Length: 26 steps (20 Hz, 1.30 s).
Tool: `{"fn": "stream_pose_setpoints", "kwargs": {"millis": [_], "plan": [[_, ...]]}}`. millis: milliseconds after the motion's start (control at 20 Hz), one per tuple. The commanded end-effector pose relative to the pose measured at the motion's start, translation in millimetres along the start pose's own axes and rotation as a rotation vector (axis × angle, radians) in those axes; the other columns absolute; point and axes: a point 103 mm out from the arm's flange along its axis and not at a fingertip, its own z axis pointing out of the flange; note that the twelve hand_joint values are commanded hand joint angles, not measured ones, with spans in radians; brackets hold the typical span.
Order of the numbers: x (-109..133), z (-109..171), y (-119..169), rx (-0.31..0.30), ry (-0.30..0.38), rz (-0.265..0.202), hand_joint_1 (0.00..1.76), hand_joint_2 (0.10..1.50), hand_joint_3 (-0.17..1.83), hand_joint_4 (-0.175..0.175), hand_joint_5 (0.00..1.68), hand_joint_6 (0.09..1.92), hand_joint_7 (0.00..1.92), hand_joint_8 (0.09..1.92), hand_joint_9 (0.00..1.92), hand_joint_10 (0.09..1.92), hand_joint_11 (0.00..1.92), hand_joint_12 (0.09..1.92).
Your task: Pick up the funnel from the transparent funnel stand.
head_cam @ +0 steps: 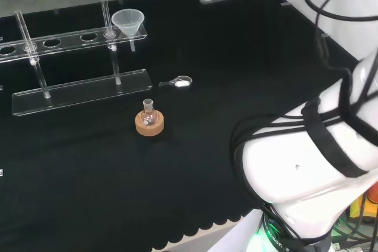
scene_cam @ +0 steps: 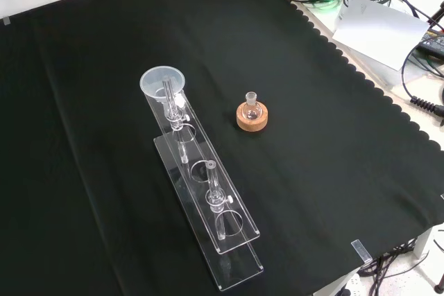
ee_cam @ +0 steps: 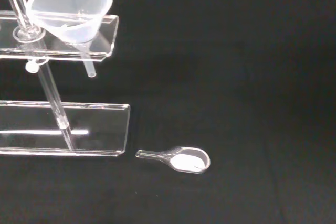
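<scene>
The funnel [head_cam: 127, 22] sits upright in the end hole of the clear stand [head_cam: 77, 90] at the upper left of the head view, its spout hanging through the top bar so the rim is free to grasp from above. Nearby on the tabletop [head_cam: 236, 57] lie a small scoop [head_cam: 180, 81] and a flask on a cork ring [head_cam: 149, 121]. Whether the fingers are wide or narrow cannot be told, and the arm's white links bulk at the head view's lower right, well apart from the funnel.

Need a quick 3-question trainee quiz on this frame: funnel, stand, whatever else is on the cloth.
1. True or false: the funnel sits in an end hole of the transparent stand.
2. What does the small flask stand on? A) red ribbed ring B) cork ring C) bare cloth
3. What lies on the cloth just right of the stand's end in the head view?

Key: 1 true. 2 B, the cork ring. 3 a small clear scoop holding white powder.
</scene>
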Motion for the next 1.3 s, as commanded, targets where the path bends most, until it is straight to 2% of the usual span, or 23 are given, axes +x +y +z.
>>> {"fn": "stream_pose_setpoints", "kwargs": {"millis": [50, 300, 500, 550, 600, 650, 700, 800, 950, 1100, 1300], "plan": [[47, 10, 70, -0.006, -0.015, -0.106, 0.11, 1.17, 0.28, -0.008, 0.29, 0.09, 0.19, 0.58, 0.30, 0.65, 0.00, 1.38], [71, 23, 96, 0.030, -0.036, -0.144, 0.17, 1.13, 0.26, -0.011, 0.30, 0.09, 0.20, 0.59, 0.31, 0.65, 0.00, 1.39], [75, 32, 109, 0.073, -0.050, -0.156, 0.29, 1.06, 0.23, -0.013, 0.30, 0.09, 0.21, 0.61, 0.33, 0.66, 0.00, 1.40], [89, 41, 120, 0.117, -0.071, -0.176, 0.34, 1.02, 0.21, -0.018, 0.30, 0.09, 0.20, 0.62, 0.33, 0.67, 0.01, 1.42], [94, 43, 123, 0.131, -0.077, -0.181, 0.38, 1.00, 0.20, -0.022, 0.30, 0.09, 0.19, 0.63, 0.33, 0.68, 0.02, 1.43], [108, 47, 126, 0.148, -0.057, -0.181, 0.41, 0.98, 0.20, -0.025, 0.29, 0.09, 0.19, 0.64, 0.33, 0.69, 0.02, 1.43], [112, 50, 129, 0.161, -0.050, -0.179, 0.42, 0.96, 0.19, -0.028, 0.29, 0.09, 0.16, 0.65, 0.31, 0.70, 0.02, 1.44], [107, 55, 134, 0.176, -0.048, -0.175, 0.44, 0.94, 0.19, -0.034, 0.26, 0.09, 0.11, 0.67, 0.27, 0.73, 0.02, 1.46], [100, 60, 141, 0.202, -0.082, -0.164, 0.48, 0.89, 0.17, -0.043, 0.23, 0.09, 0.06, 0.70, 0.23, 0.78, 0.03, 1.50], [100, 65, 147, 0.225, -0.116, -0.147, 0.51, 0.86, 0.17, -0.052, 0.21, 0.09, 0.01, 0.72, 0.19, 0.82, 0.05, 1.51], [102, 71, 153, 0.244, -0.128, -0.146, 0.51, 0.85, 0.17, -0.060, 0.19, 0.09, 0.00, 0.69, 0.16, 0.84, 0.07, 1.52]]}}
